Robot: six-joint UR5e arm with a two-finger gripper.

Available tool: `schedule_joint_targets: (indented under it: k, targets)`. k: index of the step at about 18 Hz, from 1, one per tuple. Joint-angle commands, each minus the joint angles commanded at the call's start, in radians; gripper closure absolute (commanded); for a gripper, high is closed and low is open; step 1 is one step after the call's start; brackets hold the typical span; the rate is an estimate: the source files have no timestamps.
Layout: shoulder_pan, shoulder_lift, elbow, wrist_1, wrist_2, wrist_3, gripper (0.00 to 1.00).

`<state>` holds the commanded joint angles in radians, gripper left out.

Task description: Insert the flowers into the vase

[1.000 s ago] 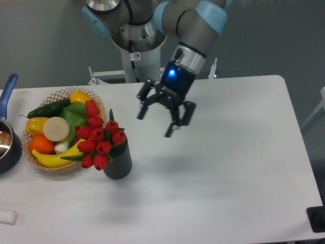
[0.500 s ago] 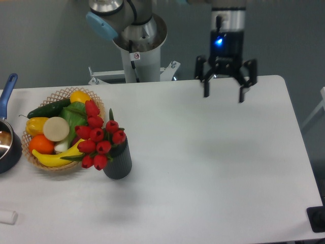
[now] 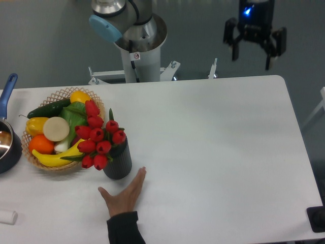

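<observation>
The flowers (image 3: 99, 134) already stand in the vase (image 3: 118, 160), so to my judgement the task looks finished, and the risks come from what is around the vase.

A person's hand (image 3: 123, 194) is held open as if to grasp, just in front of the vase, with the fingertips almost at its base. I cannot tell if they touch it. If the hand pushes the vase, it could tip, because the bunch leans heavily to one side. The red heads hang out over the rim toward the basket (image 3: 61, 94) beside the vase, and several of them reach over the basket's edge. This one-sided weight could also let the stems slide out. If the arm came down near the vase while the hand is there, it could strike the hand.

The gripper (image 3: 252, 41) is high above the far edge of the table, well apart from the vase and on the opposite side from the basket. Its fingers are spread wide and there is nothing between them.

The vase is a dark grey ribbed cylinder standing upright. The flowers are about ten red tulip heads with green leaves, and the bunch is wider than the vase's mouth.
</observation>
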<state>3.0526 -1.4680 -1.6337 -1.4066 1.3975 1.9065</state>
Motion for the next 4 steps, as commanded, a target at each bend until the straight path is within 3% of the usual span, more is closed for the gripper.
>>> schedule_joint_targets:
  k: [4]
  targets:
    - [0.006, 0.008, -0.008, 0.0, -0.002, 0.013, 0.0]
